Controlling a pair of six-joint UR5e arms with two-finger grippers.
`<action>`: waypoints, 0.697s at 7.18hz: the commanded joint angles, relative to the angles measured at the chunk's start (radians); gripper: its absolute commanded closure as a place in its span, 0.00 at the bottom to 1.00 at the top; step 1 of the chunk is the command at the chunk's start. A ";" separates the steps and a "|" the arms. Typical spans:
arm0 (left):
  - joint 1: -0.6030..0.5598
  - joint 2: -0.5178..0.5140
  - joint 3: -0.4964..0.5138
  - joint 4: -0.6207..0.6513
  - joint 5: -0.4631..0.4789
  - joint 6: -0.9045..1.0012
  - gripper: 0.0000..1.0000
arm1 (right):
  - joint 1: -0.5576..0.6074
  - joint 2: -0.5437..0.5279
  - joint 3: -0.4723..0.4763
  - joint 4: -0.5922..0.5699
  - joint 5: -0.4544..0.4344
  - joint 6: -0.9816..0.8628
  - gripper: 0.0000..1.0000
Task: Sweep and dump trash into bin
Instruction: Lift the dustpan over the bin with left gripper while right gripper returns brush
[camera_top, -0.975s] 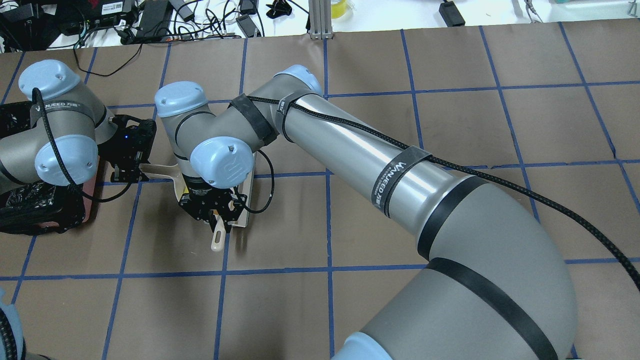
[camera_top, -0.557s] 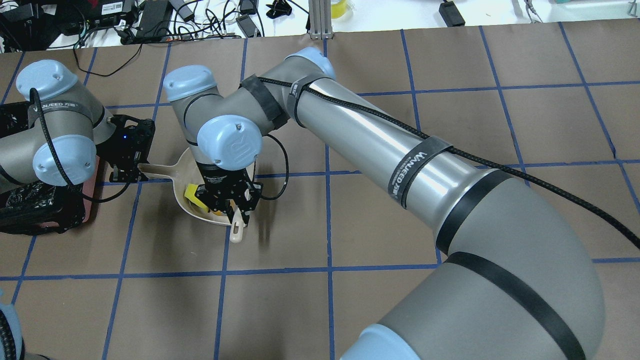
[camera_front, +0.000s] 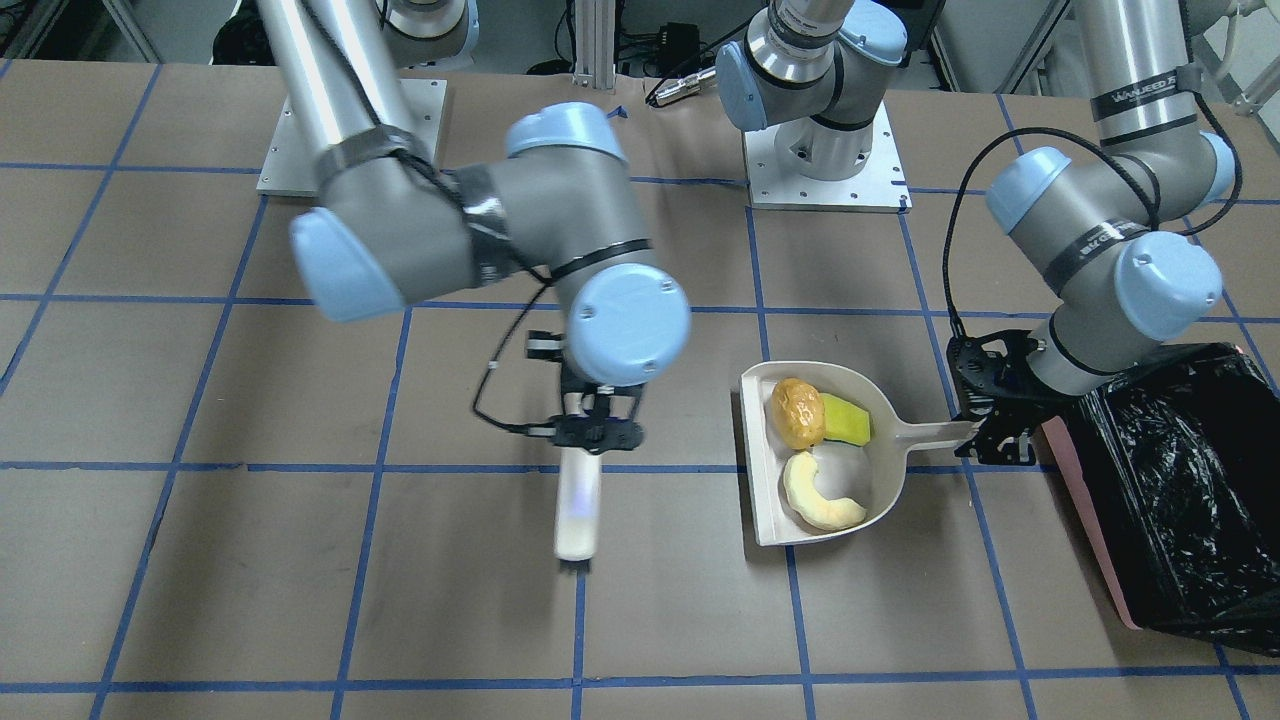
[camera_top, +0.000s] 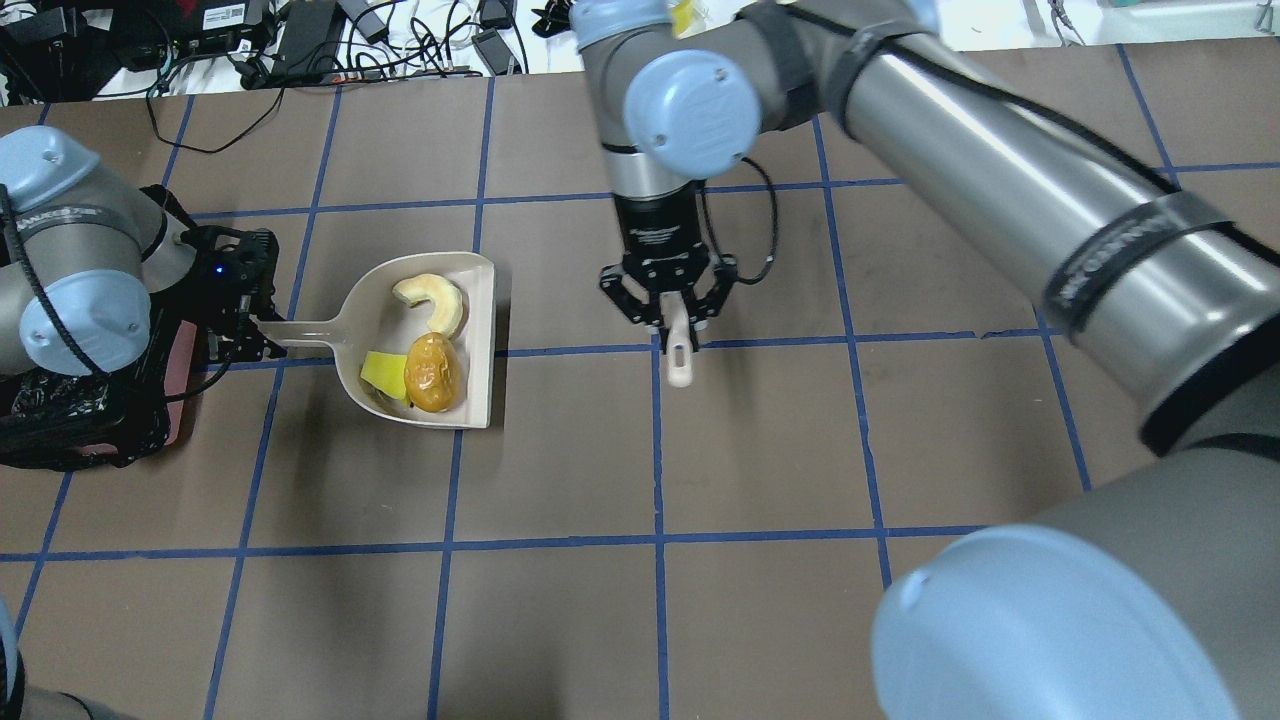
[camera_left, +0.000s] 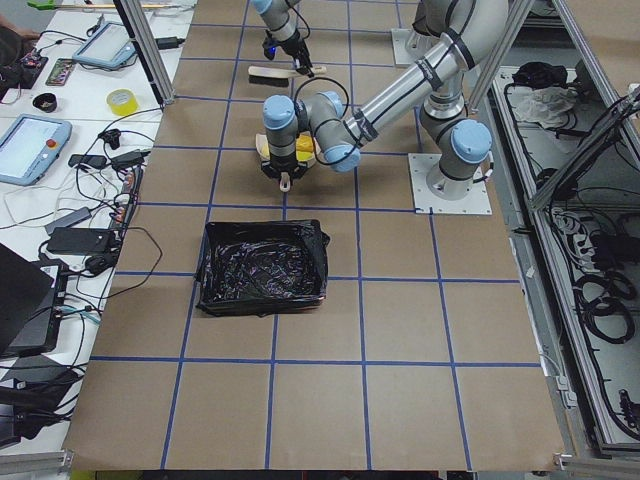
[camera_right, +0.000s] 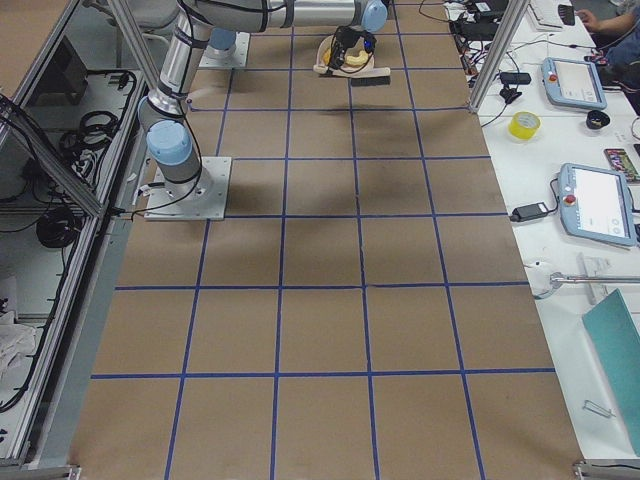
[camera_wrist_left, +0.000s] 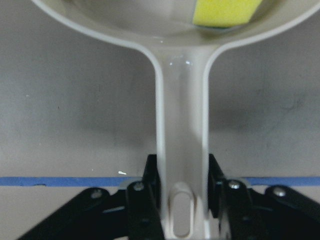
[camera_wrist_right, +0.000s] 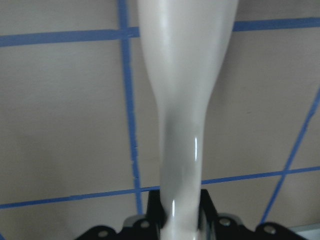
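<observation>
Sweeping looks finished: the trash, an orange-brown oval (camera_top: 433, 372), a yellow wedge (camera_top: 380, 374) and a pale crescent (camera_top: 435, 300), lies inside the beige dustpan (camera_top: 486, 340) on the bench (camera_top: 560, 460). The left gripper (camera_top: 262, 335) has its fingers (camera_wrist_left: 151, 182) clamped on the dustpan's handle (the wrist view shows one on each side). The right gripper (camera_top: 672, 325) grips the brush (camera_top: 680, 368) by its handle, well right of the pan. Dumping comes next, I judge: lift the pan level, carry it left over the bin (camera_top: 60, 425), then tip.
</observation>
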 joint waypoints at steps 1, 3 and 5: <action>0.094 0.017 0.034 -0.092 -0.073 0.013 1.00 | -0.273 -0.091 0.102 0.028 -0.080 -0.178 0.94; 0.152 0.043 0.199 -0.335 -0.073 0.015 1.00 | -0.488 -0.083 0.210 -0.083 -0.201 -0.398 0.94; 0.264 0.073 0.292 -0.439 -0.074 0.036 1.00 | -0.565 -0.053 0.249 -0.194 -0.284 -0.505 0.93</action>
